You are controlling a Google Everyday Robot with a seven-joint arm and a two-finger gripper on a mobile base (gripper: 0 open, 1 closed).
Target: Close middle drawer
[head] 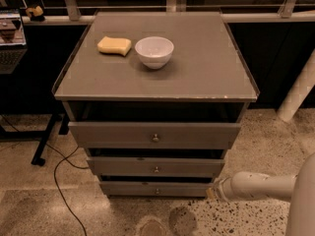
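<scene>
The grey cabinet [157, 77] has three knobbed drawer fronts stacked one above the other. The middle drawer [123, 166] is the medium-width front with a small round knob [156, 169], and a dark gap shows above it. My gripper [213, 191] is at the end of the white arm [261, 186], low at the right. It sits beside the right end of the bottom drawer [128, 188], just below the middle drawer's right corner.
A white bowl [154, 51] and a yellow sponge [114, 45] lie on the cabinet top. The widest top drawer [113, 134] stands out above. A black cable [56, 181] runs over the speckled floor at the left. A white post [298, 95] stands at the right.
</scene>
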